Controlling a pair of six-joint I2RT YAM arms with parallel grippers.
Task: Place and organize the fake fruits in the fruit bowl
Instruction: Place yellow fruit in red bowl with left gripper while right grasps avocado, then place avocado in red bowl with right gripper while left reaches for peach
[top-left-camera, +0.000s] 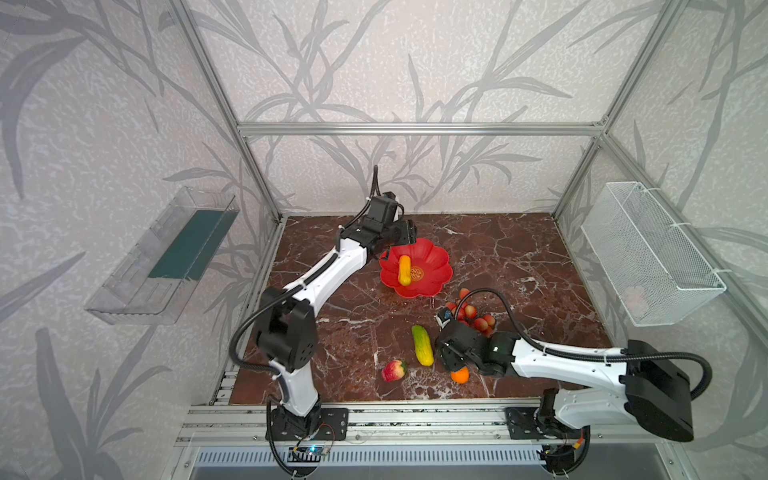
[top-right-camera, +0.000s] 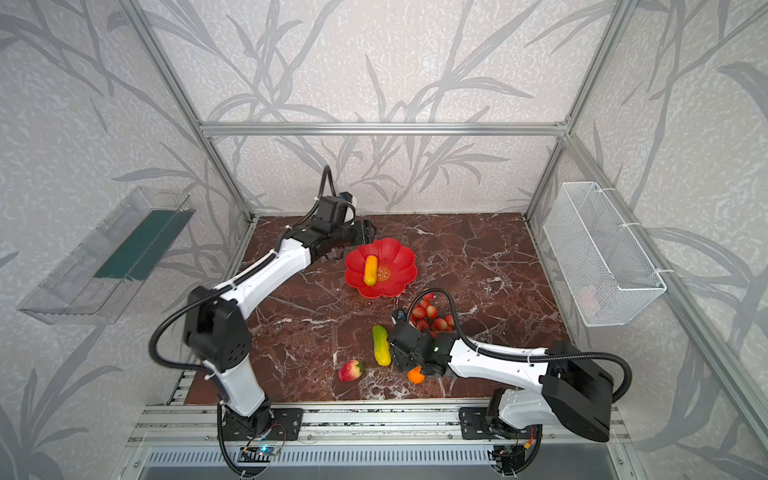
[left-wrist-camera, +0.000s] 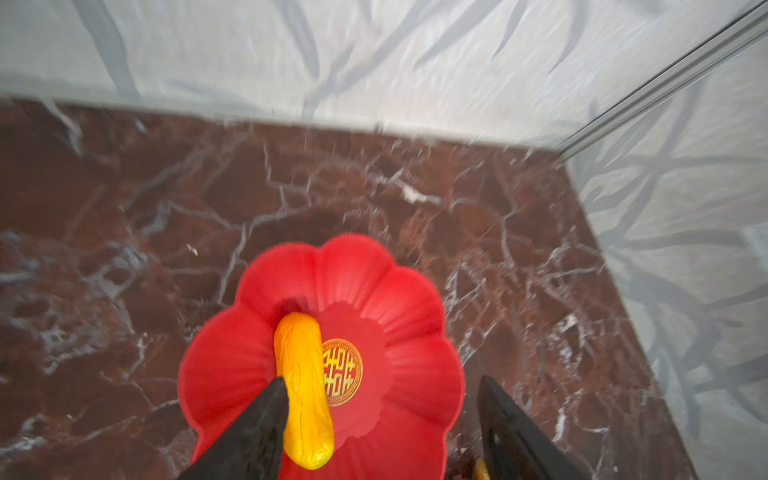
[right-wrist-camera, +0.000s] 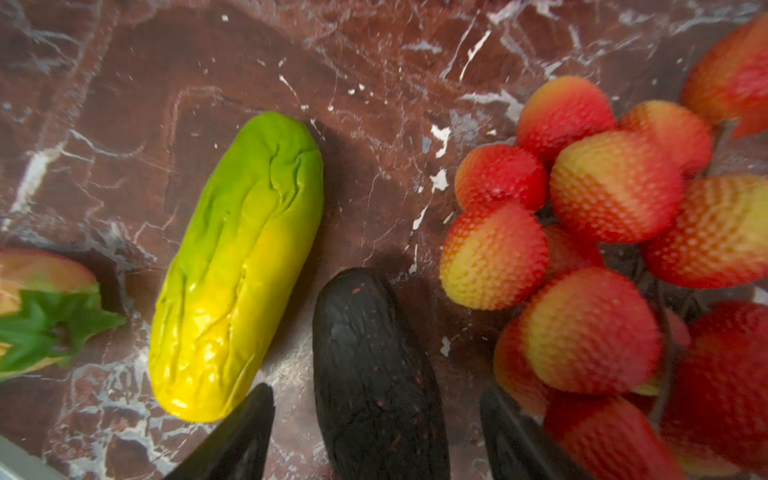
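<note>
Above a red-brown marble bench (top-left-camera: 519, 257), the left tool (left-wrist-camera: 382, 380) is hanging over the red fruit bowl (top-left-camera: 434, 259), jaws apart, with the orange-yellow oblong (left-wrist-camera: 305, 374) lying inside the bowl. Robot-side of the bowl, the right tool (right-wrist-camera: 376, 390) is straddling the dark oval (right-wrist-camera: 374, 353), jaws apart, between the berry bunch (top-left-camera: 478, 318) and the green-yellow oblong (top-left-camera: 422, 350).

Both top views high at the front, looking steeply down on the whole tabletop (top-left-camera: 519, 257), left wrist camera close behind the left gripper (left-wrist-camera: 382, 380), facing the fruit bowl (left-wrist-camera: 415, 299) ahead, shared with both top views, right wrist camera nearer, looking down past the right gripper (right-wrist-camera: 376, 388)
</note>
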